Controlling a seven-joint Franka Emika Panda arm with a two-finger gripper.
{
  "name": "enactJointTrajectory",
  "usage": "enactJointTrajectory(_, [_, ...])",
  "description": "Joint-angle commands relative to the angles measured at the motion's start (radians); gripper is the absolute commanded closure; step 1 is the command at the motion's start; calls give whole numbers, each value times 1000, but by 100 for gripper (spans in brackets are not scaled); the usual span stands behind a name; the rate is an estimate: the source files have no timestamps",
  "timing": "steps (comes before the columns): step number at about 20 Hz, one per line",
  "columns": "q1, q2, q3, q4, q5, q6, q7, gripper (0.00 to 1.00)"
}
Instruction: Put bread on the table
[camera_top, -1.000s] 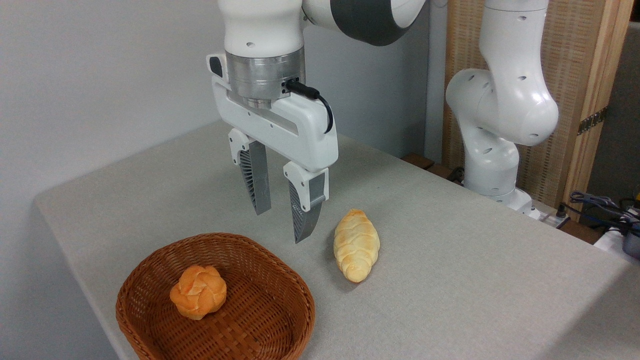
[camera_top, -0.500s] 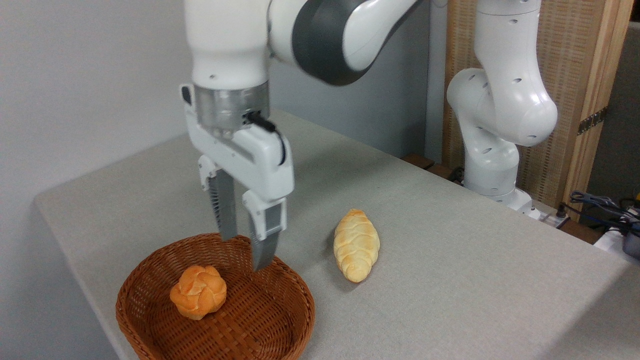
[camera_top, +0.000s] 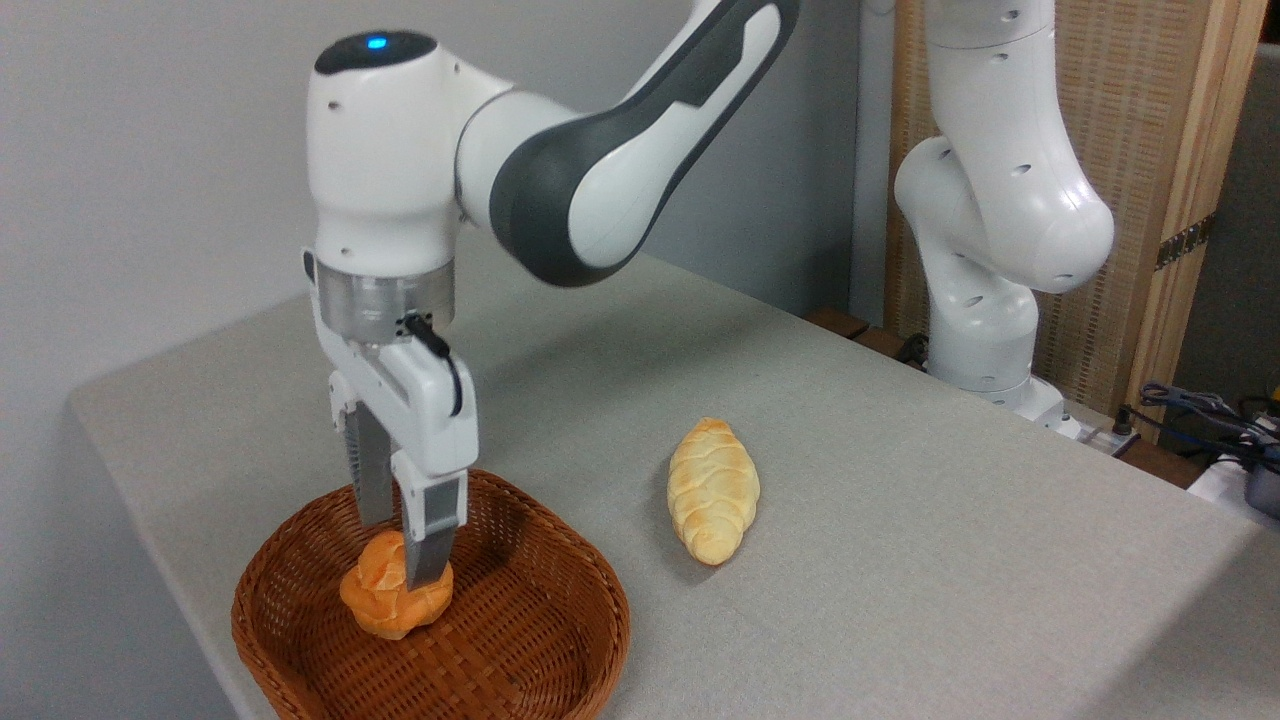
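Bun: round, orange-brown, lying in the left part of the basket.
Basket: brown wicker, at the near left edge of the table.
Gripper: pointing straight down over the bun — one finger behind it, one in front; whether they press on it cannot be told.
Loaf: long, pale yellow, braided — on the grey cloth right of the basket, well apart from the gripper.
Arm base: white, at the table's far right edge.

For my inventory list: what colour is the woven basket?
Reddish-brown woven wicker basket, shown best in the fixed camera view.
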Motion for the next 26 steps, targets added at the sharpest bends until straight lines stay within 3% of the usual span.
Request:
enactJointTrajectory(1, [-1, 47, -2, 9, -11, 57, -19, 0])
enactJointTrajectory(9, [-3, 88, -2, 8, 2, 82, -10, 0])
enactJointTrajectory(10, [-3, 88, -2, 8, 5, 82, -6, 5])
enactJointTrajectory(13, [-1, 87, -2, 9, 25, 82, 5, 47])
enactJointTrajectory(14, [0, 85, -1, 9, 25, 82, 8, 54])
enactJointTrajectory(26, [3, 76, -1, 11, 23, 79, 13, 48])
